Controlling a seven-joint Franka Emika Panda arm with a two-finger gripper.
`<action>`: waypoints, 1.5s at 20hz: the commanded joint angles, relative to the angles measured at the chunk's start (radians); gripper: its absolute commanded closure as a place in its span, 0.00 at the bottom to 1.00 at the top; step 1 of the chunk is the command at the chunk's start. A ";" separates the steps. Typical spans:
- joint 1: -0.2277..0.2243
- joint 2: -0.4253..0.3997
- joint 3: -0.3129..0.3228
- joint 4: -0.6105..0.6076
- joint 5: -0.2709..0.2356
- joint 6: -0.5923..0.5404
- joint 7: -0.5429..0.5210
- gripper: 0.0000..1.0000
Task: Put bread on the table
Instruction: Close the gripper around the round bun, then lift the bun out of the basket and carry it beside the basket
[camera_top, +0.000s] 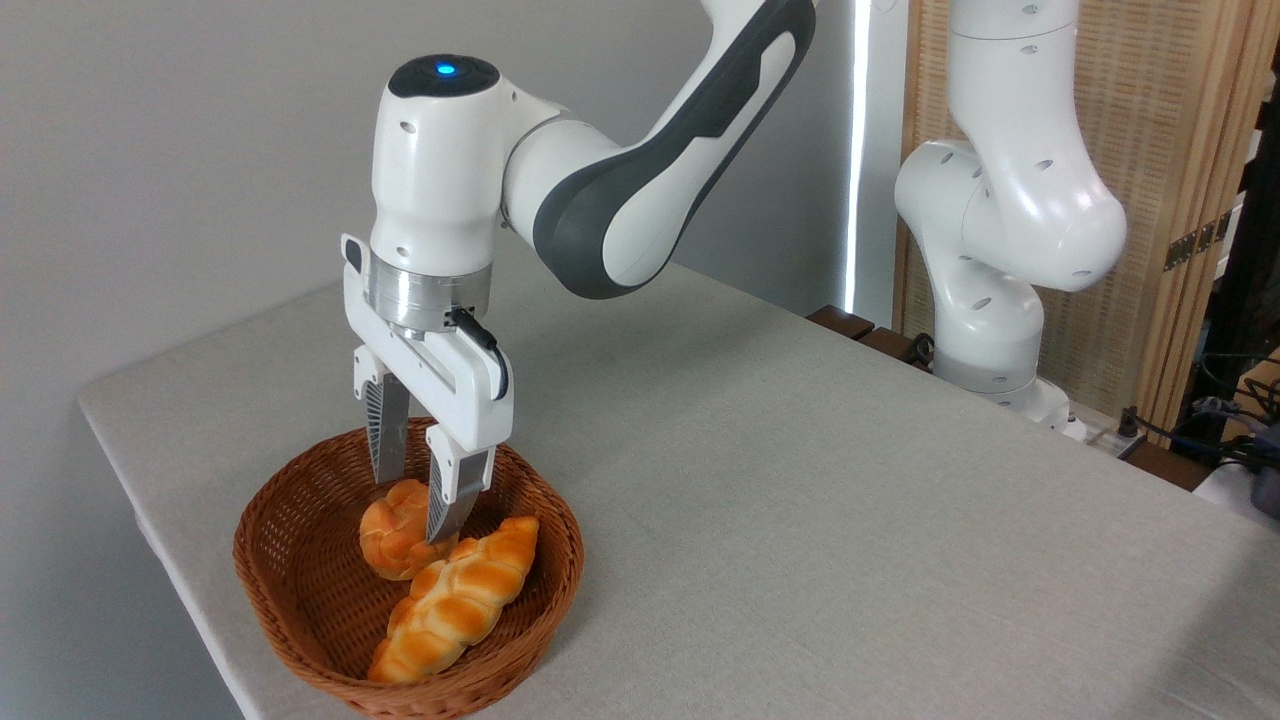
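The single camera view is looking across the table (800, 480), its light grey-beige cloth top stretching from the near left corner to the robot's base at the far right. The white arm (640, 190) is reaching over from that base and is pointing its wrist down at a slight tilt above a brown wicker basket (290, 600) that is sitting near the table's front left edge.

Inside the basket the bread (393, 545) — the small round orange-golden bun with a knotted top — is lying toward the middle, leaning against the upper end of a longer braided golden loaf (455, 605), which is running diagonally toward the near rim. The two are touching.

The gripper (415, 510) is hanging at a slight tilt with its two ribbed fingers (385, 430) lowered into the basket. The fingers are standing one on each side of the bun's top, the left tip meeting its upper edge and the right finger crossing in front of its right side. They are sitting with the bun's top between them — whether they are actually pressing on it or only bracketing it cannot be told from this angle. The bun is resting on the basket floor, not raised. A blue light is glowing on the dark cap (443, 72) at the top of the wrist.
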 joint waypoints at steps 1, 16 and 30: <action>-0.001 -0.010 -0.001 -0.031 -0.009 0.029 -0.002 0.02; 0.002 -0.011 -0.001 -0.031 -0.009 0.020 0.003 0.50; 0.010 -0.109 0.031 -0.018 -0.013 -0.042 -0.003 0.52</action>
